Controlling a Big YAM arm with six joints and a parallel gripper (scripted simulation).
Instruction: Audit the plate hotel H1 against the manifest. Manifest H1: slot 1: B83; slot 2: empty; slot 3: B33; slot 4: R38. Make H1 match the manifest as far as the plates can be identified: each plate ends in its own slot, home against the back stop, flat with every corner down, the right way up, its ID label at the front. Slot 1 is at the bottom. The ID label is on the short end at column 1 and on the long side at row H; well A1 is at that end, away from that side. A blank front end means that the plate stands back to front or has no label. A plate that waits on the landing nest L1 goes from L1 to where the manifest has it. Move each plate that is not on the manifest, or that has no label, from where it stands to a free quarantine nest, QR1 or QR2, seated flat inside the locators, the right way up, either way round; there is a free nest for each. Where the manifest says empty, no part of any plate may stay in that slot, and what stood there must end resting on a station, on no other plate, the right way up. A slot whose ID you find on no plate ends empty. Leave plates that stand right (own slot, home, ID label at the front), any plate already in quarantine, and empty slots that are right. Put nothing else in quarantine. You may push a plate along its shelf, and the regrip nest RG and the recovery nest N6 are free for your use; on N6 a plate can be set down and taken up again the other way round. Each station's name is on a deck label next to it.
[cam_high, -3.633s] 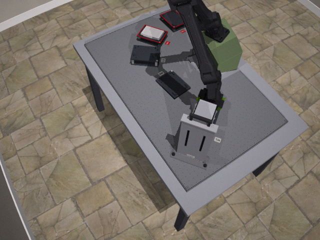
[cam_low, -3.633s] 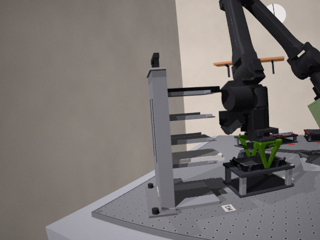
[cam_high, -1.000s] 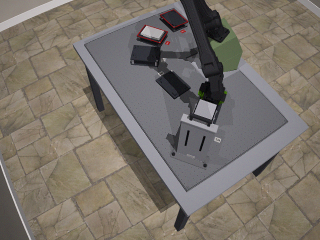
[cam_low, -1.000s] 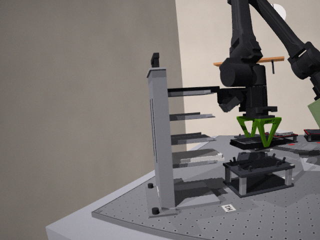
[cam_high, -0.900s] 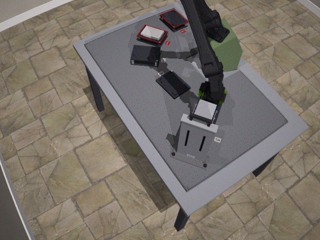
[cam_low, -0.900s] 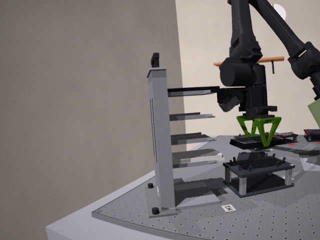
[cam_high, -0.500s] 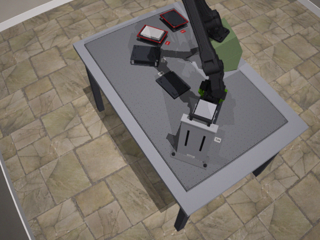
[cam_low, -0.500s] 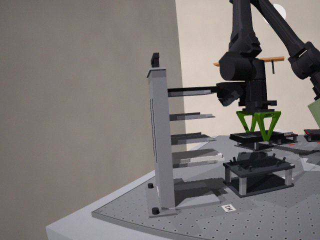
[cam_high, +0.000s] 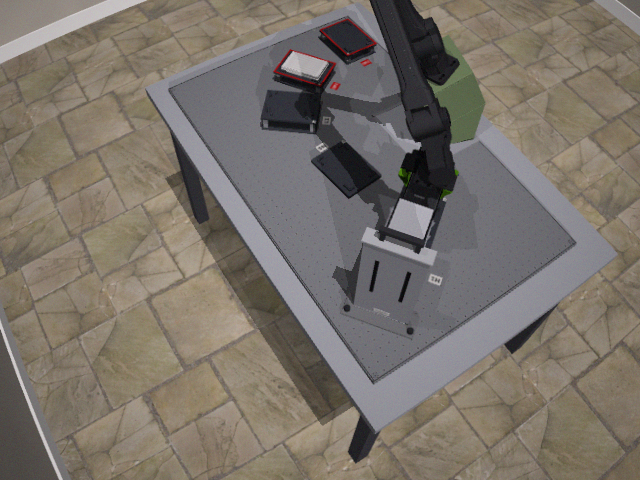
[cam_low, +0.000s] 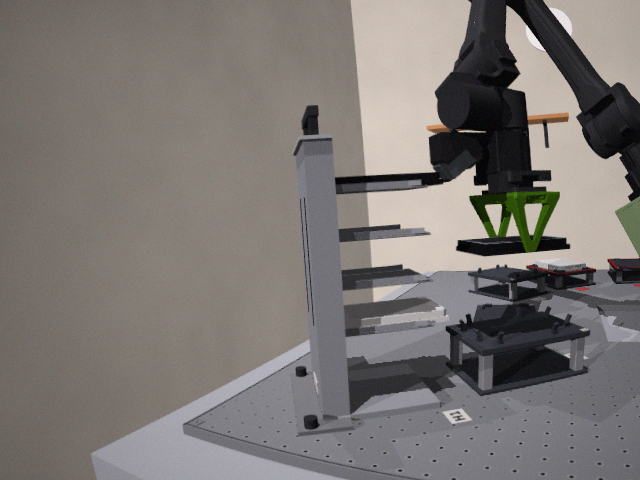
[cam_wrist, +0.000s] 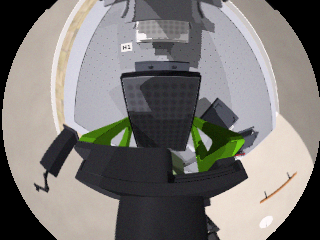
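My gripper, with green fingers, is shut on a dark plate by its long sides. It holds the plate level in the air, above the landing nest and in front of the hotel H1, at about the height of the third shelf. The bottom slot holds a light plate. The upper shelves show only thin dark edges; I cannot tell whether plates lie on them. No ID label is readable.
A red-edged quarantine nest holds a white plate; the other red-edged nest is bare. Two dark nests stand mid-table. The H1 deck label lies beside the hotel. A green block is behind the arm.
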